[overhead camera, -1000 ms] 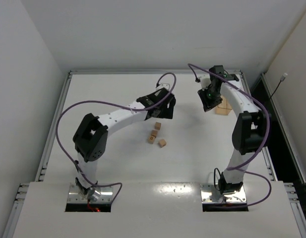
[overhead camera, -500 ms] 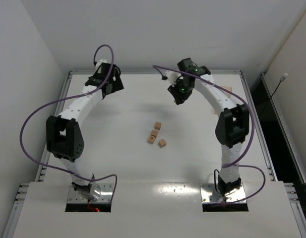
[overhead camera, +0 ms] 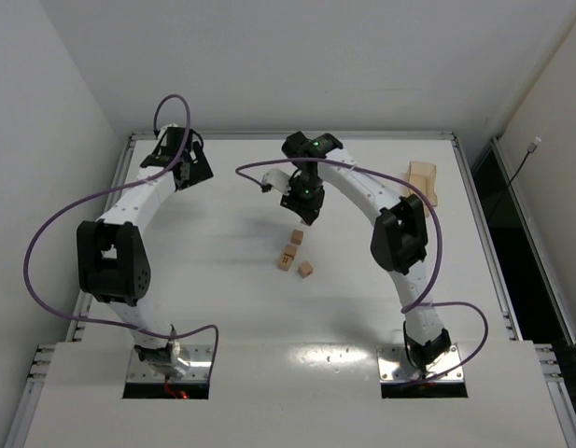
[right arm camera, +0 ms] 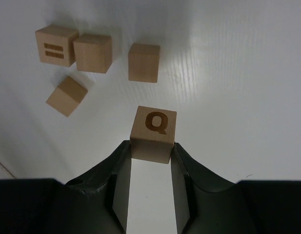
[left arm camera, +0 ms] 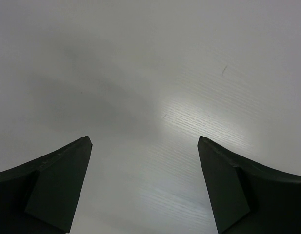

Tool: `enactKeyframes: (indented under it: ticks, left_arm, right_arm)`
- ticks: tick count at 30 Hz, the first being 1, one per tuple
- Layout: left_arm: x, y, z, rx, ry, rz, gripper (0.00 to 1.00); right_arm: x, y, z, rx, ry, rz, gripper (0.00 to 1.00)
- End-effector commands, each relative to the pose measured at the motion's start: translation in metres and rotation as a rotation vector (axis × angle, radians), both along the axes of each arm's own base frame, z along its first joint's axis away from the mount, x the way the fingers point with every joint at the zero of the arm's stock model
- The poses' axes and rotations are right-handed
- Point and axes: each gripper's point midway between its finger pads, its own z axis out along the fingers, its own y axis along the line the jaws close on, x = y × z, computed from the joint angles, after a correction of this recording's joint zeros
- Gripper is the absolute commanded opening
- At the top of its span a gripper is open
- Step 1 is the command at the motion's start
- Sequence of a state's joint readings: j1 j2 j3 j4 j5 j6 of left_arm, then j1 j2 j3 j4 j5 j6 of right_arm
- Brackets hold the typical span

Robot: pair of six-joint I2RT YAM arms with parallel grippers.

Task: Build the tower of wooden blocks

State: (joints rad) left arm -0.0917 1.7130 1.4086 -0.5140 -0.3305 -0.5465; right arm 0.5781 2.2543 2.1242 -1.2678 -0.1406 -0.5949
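While my left gripper [left arm camera: 143, 144] hangs with jaws wide over the far-left table [overhead camera: 222, 280], I see four loose wood blocks [right arm camera: 93, 53] mid-table, and just beyond them my right gripper [right arm camera: 150, 146] pinching a Q-marked cube [right arm camera: 153, 127].

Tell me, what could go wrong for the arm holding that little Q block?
The right gripper pinches the Q block only at its fingertips, so it might slip or twist out. The loose cubes ahead lie close together, one turned askew, so lowering could knock them apart.

Pale wooden slabs [overhead camera: 421, 180] rest on the white table [overhead camera: 222, 280], far right.
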Motion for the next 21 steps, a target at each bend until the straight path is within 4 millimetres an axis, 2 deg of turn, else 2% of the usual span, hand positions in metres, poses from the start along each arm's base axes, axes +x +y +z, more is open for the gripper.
enactKeyframes:
  ticks: [1, 5, 10, 21]
  left_arm:
    - [0.003, 0.005, 0.02, -0.02, -0.064, 0.002, 0.88]
    - [0.003, 0.008, 0.016, -0.026, -0.055, 0.004, 0.9]
    - [0.005, 0.01, 0.017, -0.033, -0.064, 0.006, 0.91]
    - [0.006, 0.011, 0.011, -0.052, -0.056, 0.009, 0.92]
  right_arm:
    - [-0.011, 0.0, 0.005, -0.051, 0.025, 0.045, 0.0]
    - [-0.017, 0.005, 0.003, -0.064, 0.027, 0.064, 0.0]
    - [-0.021, 0.013, -0.01, -0.078, 0.049, 0.074, 0.0]
    - [-0.018, 0.025, -0.018, -0.085, 0.045, 0.075, 0.0]
